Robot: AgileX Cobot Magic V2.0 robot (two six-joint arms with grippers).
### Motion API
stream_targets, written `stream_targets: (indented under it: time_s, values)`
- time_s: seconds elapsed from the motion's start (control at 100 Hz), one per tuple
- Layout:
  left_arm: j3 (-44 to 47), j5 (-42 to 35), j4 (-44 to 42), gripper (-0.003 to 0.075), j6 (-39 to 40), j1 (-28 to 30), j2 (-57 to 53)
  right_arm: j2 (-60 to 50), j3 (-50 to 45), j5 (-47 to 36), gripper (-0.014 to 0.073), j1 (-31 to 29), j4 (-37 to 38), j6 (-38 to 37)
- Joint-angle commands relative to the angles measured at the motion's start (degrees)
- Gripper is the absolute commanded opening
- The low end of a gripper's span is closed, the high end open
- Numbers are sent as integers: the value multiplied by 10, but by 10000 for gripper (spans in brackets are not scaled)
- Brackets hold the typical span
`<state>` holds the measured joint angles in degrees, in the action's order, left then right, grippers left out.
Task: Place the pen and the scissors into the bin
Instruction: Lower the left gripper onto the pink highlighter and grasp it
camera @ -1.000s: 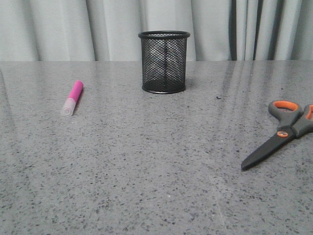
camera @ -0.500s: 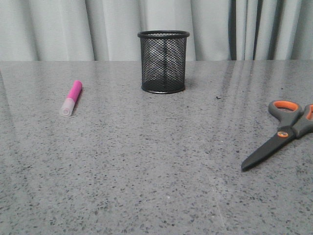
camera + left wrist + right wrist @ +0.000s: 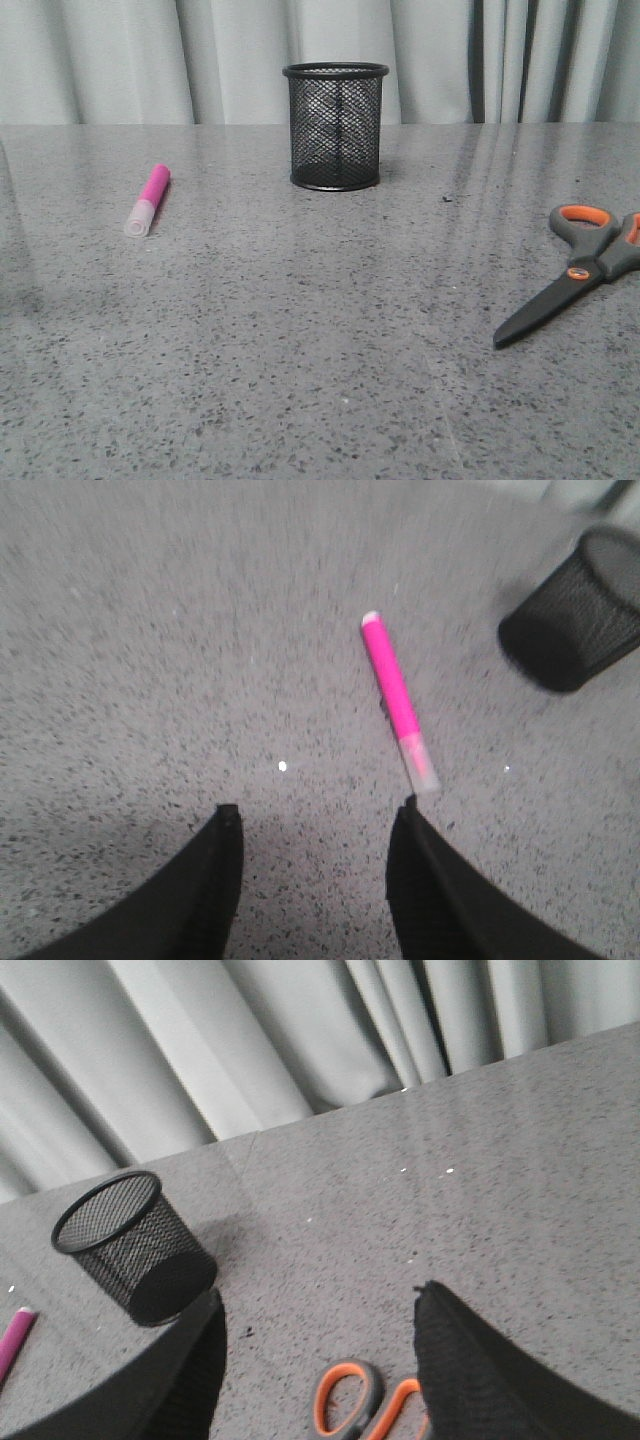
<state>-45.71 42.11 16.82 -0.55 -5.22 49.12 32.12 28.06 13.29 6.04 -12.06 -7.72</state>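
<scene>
Pen [image 3: 399,702], lying flat on the counter [image 3: 320,330], is approached by the spread left claw [image 3: 315,820]; centring and lowering are needed before pinching.

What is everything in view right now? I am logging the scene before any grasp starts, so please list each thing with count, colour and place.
pen: one, bright pink with a whitish cap, lying flat on the table's left side, cap toward the camera.
bin: one, black wire mesh, upright at the centre back, nothing seen inside.
scissors: one pair, dark grey with orange-lined loops and orange pivot, flat at the right edge, blades closed, tip pointing toward the front left.
table: one, grey speckled stone look.
curtain: pale grey, behind the table.
left pincer: black, open, above the table with the pen just beyond its fingertips.
right pincer: black, open, above the scissors' loops.
</scene>
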Motion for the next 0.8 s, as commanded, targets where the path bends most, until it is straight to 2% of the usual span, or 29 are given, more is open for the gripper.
stream_targets:
  time_s: [0.0, 0.2, 0.34, 0.79]
  values:
    - [-78, 21, 5, 317, 2, -5, 72, 8, 22, -34, 379, 13, 1, 0]
    - [-202, 57, 14, 317, 6, -68, 222, 8, 18, -21, 379, 30, 1, 0]
    - [-249, 48, 14, 317, 32, -104, 300, 8, 18, -9, 379, 30, 1, 0]
    - [-277, 12, 7, 315, 74, -161, 432, 8, 18, 19, 379, 30, 1, 0]
